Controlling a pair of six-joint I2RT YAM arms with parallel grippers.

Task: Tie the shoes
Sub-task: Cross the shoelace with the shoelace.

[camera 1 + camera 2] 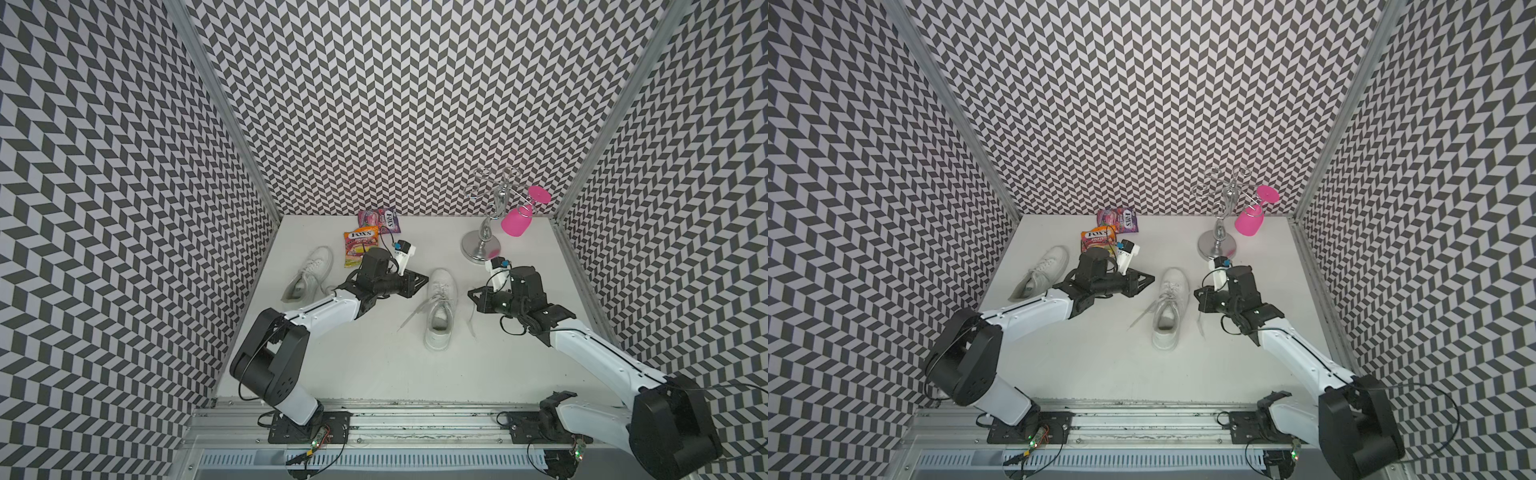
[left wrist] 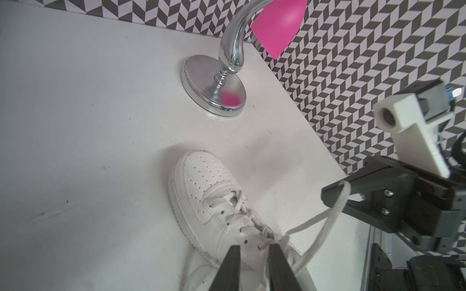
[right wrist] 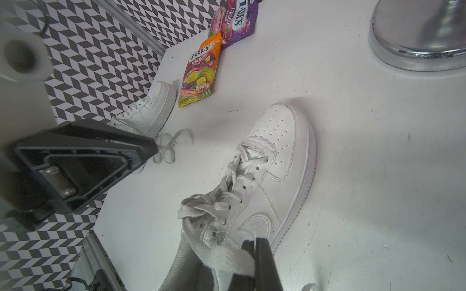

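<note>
The 2 shoes (image 1: pixel 440 307) (image 1: pixel 309 272) are plain white, laces (image 2: pixel 327 221) included. The table (image 1: pixel 374 365) is off-white; the walls (image 1: pixel 395 104) carry a black-and-white chevron pattern. At 11 o'clock lie an orange sweet bag (image 1: pixel 359 248) and a purple bag (image 1: pixel 380 220). At 1 o'clock, a chrome stand (image 1: pixel 482 249) holds a pink glass (image 1: pixel 517 222).

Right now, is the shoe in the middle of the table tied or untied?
Untied. The middle shoe has no bow; one loose lace runs to the right gripper, which is shut on it.
</note>
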